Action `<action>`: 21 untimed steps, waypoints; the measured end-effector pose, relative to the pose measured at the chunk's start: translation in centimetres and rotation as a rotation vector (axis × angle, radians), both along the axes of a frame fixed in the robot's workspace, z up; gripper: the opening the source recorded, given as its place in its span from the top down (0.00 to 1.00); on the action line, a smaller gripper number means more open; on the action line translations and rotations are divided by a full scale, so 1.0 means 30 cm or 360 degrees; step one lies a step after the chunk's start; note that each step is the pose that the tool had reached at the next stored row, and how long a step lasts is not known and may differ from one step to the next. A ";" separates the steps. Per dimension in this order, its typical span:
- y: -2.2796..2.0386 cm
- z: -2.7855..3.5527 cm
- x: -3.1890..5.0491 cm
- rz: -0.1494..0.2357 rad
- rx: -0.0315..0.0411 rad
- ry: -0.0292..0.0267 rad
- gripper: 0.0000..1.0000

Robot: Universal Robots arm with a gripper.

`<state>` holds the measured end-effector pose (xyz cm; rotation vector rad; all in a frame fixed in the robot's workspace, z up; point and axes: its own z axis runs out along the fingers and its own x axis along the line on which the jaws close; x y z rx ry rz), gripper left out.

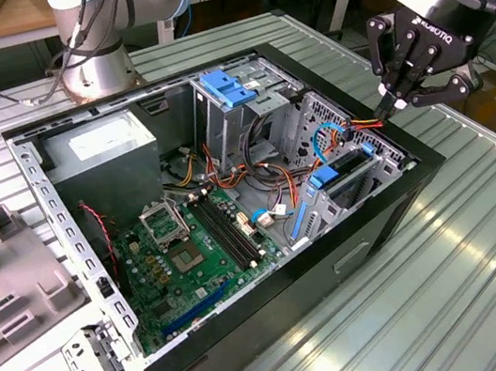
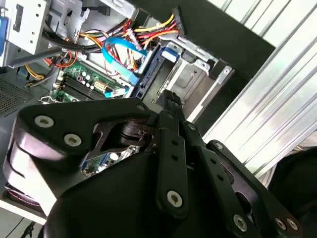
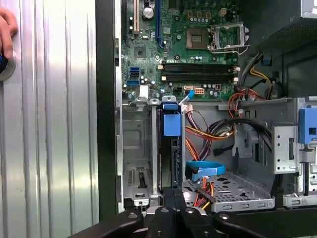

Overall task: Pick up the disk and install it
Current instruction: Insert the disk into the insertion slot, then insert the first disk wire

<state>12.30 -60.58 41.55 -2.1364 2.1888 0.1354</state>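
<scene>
A ribbed metal table [image 1: 484, 232] is carrying an open computer case [image 1: 231, 198], its motherboard [image 1: 192, 252] lying exposed. The disk [image 1: 349, 171] is sitting on edge in the drive cage [image 1: 357, 153] at the case's front end, its blue carrier [image 3: 171, 124] showing between the cage walls in the first wrist view, beside an empty bay. The gripper [image 1: 393, 104] is hovering just above that cage, holding nothing, its fingers [image 2: 171, 106] drawn together. A person's hand [image 3: 7, 29] is resting on the table.
</scene>
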 end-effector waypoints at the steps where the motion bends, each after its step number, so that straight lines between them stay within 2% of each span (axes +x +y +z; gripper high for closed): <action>1: 0.000 -0.009 0.031 0.0000 0.0000 0.00176 0.89; 2: 0.003 -0.020 0.042 0.0000 0.0000 0.00257 0.89; 4: 0.010 -0.023 0.047 0.0001 0.0000 0.00276 0.89; 17: 0.011 -0.023 0.049 0.0004 0.0000 0.00276 0.89; 21: 0.011 -0.023 0.049 0.0047 -0.0001 0.00276 0.89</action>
